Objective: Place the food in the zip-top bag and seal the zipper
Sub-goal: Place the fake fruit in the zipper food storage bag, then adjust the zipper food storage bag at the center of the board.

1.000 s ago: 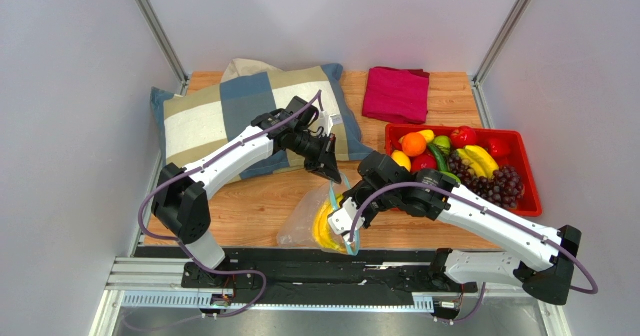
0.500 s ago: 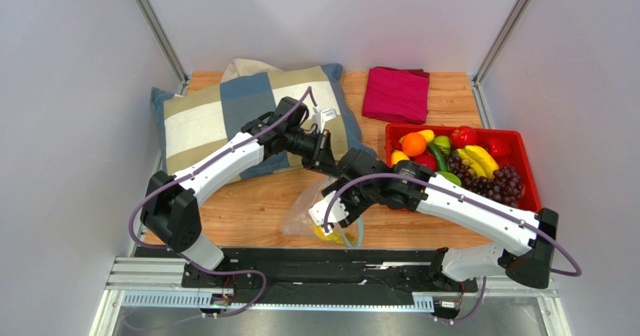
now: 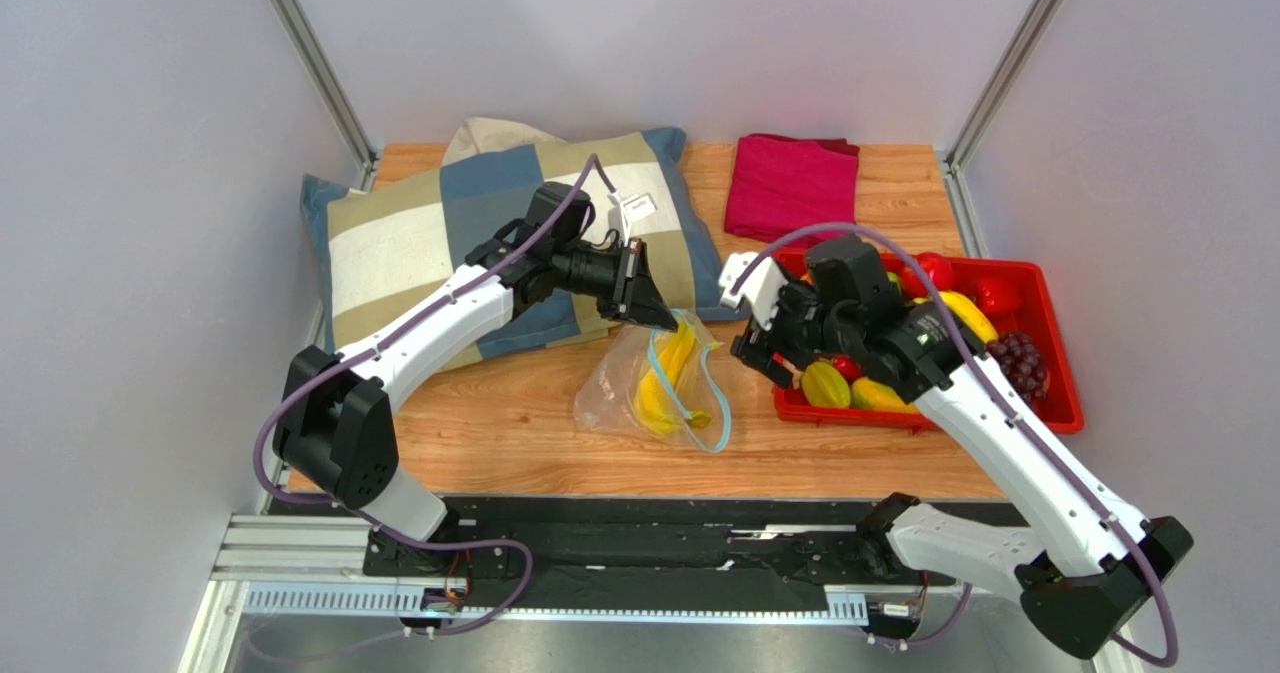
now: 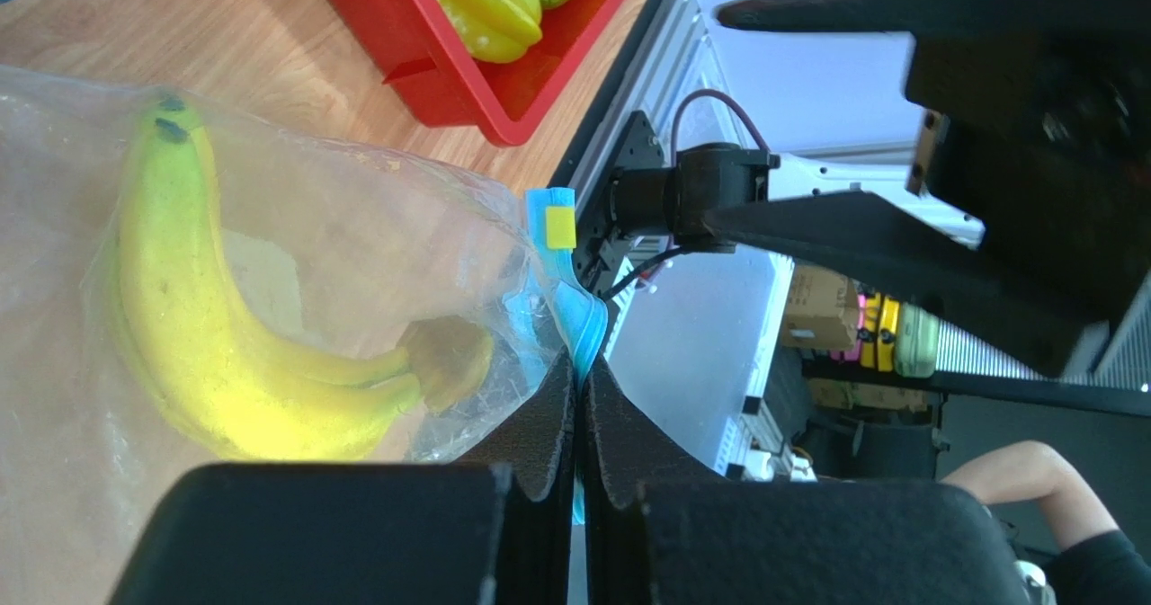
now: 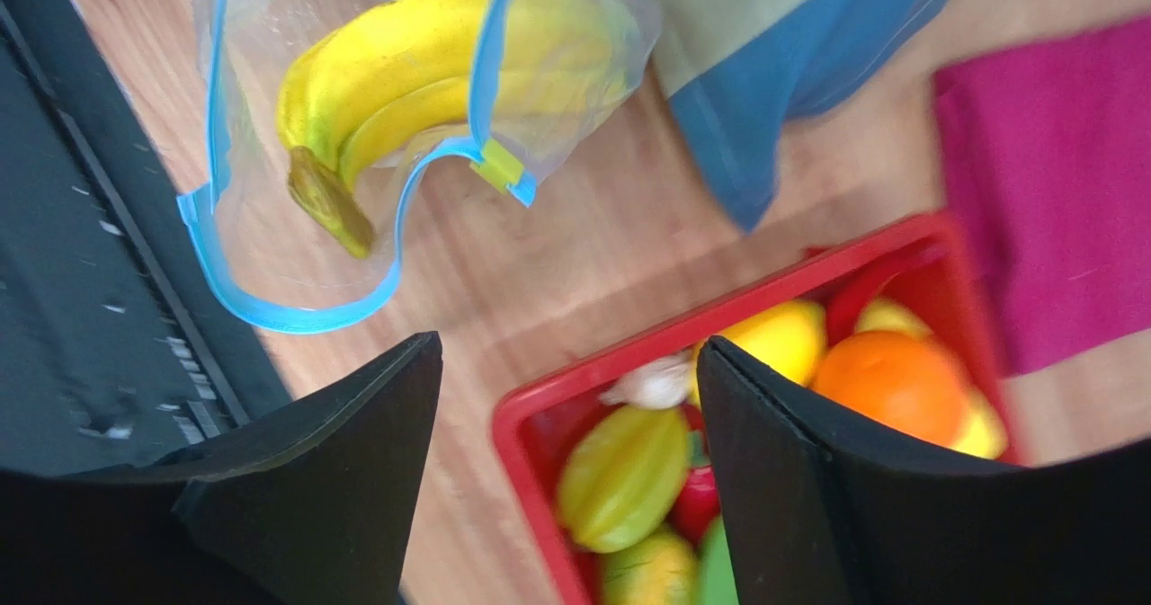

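Observation:
The clear zip-top bag lies on the wooden table with a yellow banana bunch inside it. Its teal-blue zipper loops open. My left gripper is shut on the zipper strip at the bag's far edge; the banana shows through the plastic. My right gripper is open and empty, over the left end of the red tray. In its view a green starfruit, lemon and orange lie below, and the bagged banana above.
The tray also holds grapes, another banana and a red apple. A checked pillow lies at the back left under my left arm. A folded pink cloth lies at the back. The black rail runs along the near edge.
My right gripper has left the bag's mouth and swung up and right to the tray, leaving the banana in the bag. My left gripper drew the bag's edge slightly back.

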Tool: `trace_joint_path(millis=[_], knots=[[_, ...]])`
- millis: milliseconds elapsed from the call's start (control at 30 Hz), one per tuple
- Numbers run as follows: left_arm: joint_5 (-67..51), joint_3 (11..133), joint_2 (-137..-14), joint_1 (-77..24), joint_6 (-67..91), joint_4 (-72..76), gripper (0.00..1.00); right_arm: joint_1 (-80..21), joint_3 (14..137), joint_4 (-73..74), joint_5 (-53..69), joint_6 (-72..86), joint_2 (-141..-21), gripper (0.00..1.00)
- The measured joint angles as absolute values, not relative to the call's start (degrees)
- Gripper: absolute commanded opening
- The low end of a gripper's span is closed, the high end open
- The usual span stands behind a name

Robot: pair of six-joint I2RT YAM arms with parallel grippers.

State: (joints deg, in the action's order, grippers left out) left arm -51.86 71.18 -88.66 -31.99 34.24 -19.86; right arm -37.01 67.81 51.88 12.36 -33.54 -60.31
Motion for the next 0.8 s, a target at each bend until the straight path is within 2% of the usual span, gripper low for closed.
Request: trace_joint_path(millis=[133,300,400,467,500,533,600,700,800], knots=[[-52.1,71.2,-88.7,-31.8,34.4,-19.8,0.0,-30.7,65.9,52.8,20.6,-25.0,-62.5,0.73],[-52.0,71.3,-88.7,-31.6,34.3,-20.6,0.0,-30.0,59.4,51.2,30.6,-16.6,-63.8,0.73],[-52.0,71.6,-88.7,-31.4,34.0,-21.6,0.0,-30.1,54.7,47.8,34.8,-11.9,-63.9,0.71],[-52.0,71.6,-88.7,-31.3,34.0,-22.1,0.0,-30.1,52.5,45.3,35.8,-9.8,-64.8,0.65],[-52.0,71.6,-88.7,-31.3,33.9,-22.3,0.0,-30.1,51.7,44.1,36.2,-8.8,-65.7,0.61],[-52.0,71.6,-88.7,-31.2,33.9,-22.4,0.01,-30.1,51.2,43.2,36.4,-8.3,-66.7,0.5],[-51.9,71.6,-88.7,-31.0,33.7,-22.8,0.04,-30.0,50.5,41.4,37.1,-6.8,-69.3,0.34],[-51.7,71.6,-88.7,-30.6,33.0,-24.1,0.07,-30.0,50.4,39.4,38.2,-4.8,-71.6,0.0],[-51.0,71.6,-88.5,-30.3,32.2,-25.9,0.08,-30.0,50.5,37.4,39.1,-2.2,-72.0,0.0]])
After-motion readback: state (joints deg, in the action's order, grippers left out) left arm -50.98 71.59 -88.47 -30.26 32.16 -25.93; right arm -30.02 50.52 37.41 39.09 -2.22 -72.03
